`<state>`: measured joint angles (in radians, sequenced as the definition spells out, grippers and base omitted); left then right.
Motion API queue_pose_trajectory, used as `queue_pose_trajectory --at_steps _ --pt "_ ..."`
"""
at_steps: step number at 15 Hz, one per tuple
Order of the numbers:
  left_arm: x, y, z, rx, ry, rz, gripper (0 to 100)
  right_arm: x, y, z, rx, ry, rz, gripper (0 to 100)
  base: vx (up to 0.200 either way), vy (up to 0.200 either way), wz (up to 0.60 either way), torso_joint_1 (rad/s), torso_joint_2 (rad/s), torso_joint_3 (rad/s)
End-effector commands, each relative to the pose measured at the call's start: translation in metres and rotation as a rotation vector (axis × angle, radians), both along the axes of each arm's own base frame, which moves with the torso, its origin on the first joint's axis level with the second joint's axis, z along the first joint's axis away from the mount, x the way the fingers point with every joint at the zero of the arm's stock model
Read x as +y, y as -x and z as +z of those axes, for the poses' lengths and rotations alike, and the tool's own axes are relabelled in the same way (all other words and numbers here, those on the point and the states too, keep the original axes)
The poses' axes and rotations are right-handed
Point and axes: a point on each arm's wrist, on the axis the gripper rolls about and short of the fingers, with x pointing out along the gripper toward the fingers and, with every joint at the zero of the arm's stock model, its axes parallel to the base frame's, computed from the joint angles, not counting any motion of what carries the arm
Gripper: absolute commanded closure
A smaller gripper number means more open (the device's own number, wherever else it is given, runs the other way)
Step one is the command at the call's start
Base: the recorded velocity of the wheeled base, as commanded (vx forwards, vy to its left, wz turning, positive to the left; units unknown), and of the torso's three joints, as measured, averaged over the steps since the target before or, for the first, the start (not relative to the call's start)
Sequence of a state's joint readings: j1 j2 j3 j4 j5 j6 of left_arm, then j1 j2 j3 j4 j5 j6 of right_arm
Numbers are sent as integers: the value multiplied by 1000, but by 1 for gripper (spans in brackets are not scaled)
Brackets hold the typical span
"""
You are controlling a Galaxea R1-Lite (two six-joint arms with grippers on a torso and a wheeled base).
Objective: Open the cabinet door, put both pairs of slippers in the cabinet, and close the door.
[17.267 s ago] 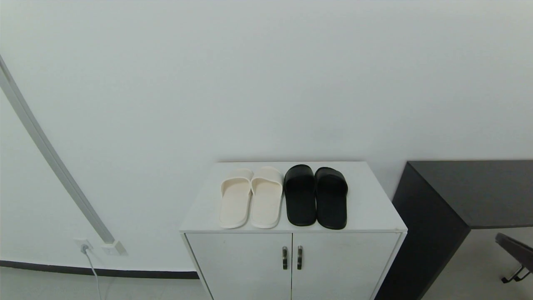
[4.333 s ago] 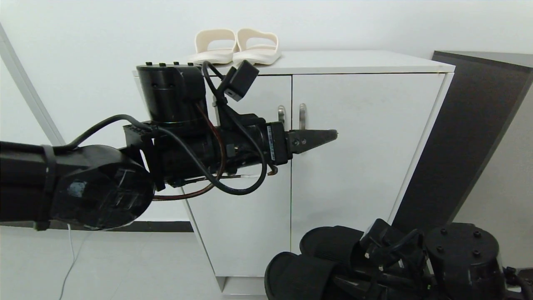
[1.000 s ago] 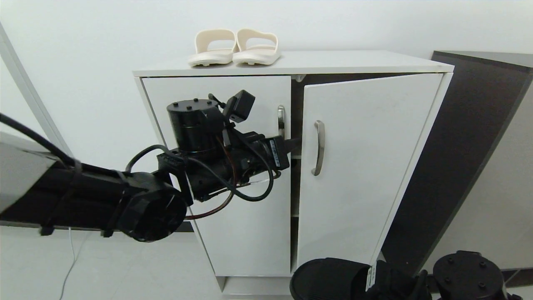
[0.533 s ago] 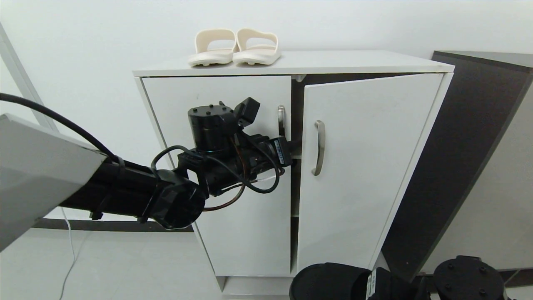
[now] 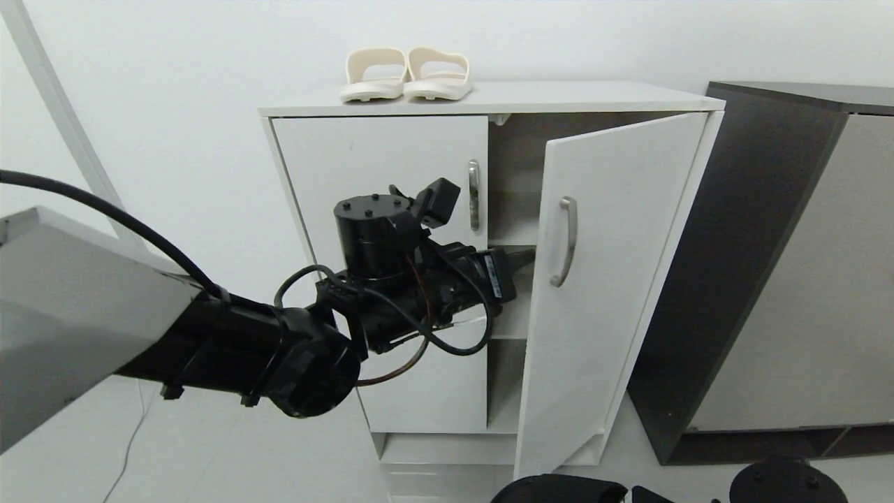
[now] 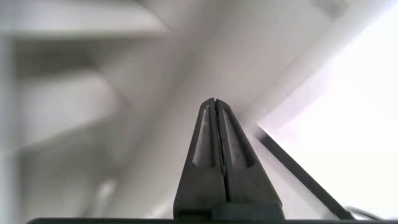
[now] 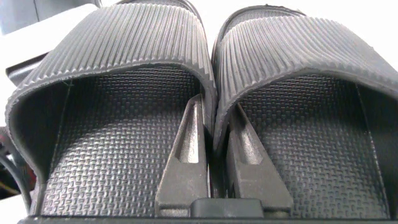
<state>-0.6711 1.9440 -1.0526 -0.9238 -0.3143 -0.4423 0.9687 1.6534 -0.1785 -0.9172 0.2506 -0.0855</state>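
The white cabinet [image 5: 594, 94] has its right door [image 5: 614, 279] swung partly outward, its left door [image 5: 377, 161] closed. My left gripper [image 5: 522, 257] is in the gap, its tips behind the right door's inner edge; in the left wrist view this gripper [image 6: 215, 109] is shut and holds nothing. The cream slippers [image 5: 405, 73] sit on the cabinet top at the left. My right gripper [image 7: 216, 112] is low in front of the cabinet, pinching the two touching inner walls of the black slippers [image 7: 143, 68], whose edge [image 5: 559, 489] shows at the bottom of the head view.
A dark grey cabinet [image 5: 768, 244] stands right beside the open door's hinge side. A shelf [image 5: 510, 241] crosses the cabinet's interior. A grey wall conduit [image 5: 56, 112] runs diagonally at the far left. Bare floor lies in front.
The right door has swung wider open, with my left gripper moving right along with it inside the gap. The head camera has shifted, so the cabinet looks smaller.
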Motion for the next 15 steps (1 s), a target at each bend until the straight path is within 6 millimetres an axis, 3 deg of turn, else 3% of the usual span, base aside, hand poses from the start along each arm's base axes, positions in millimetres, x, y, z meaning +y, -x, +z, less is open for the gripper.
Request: queue_pose_trajectory --at_steps 1,3,10,13,14,15 --pt "-21 26 -1 -17 12 -87 100 -2 3 -4 9 7 15 100 -200 0 0 -2 2 2" --pt "-30 33 -1 -21 16 -119 100 -3 3 -8 -6 9 31 100 0 0 0 0 0 0" --pt "-20 29 0 -27 20 -85 100 -2 3 -12 -15 3 32 100 0 0 0 0 0 0" --pt "3 29 7 -52 12 31 100 -2 -1 -11 -19 -2 15 100 0 0 0 0 0 0" --pt "36 38 18 -90 -8 101 100 -3 -7 -11 -28 -10 -17 100 0 0 0 0 0 0" --pt "57 48 27 -104 -5 140 100 -2 -13 -8 -51 -35 -39 100 0 0 0 0 0 0"
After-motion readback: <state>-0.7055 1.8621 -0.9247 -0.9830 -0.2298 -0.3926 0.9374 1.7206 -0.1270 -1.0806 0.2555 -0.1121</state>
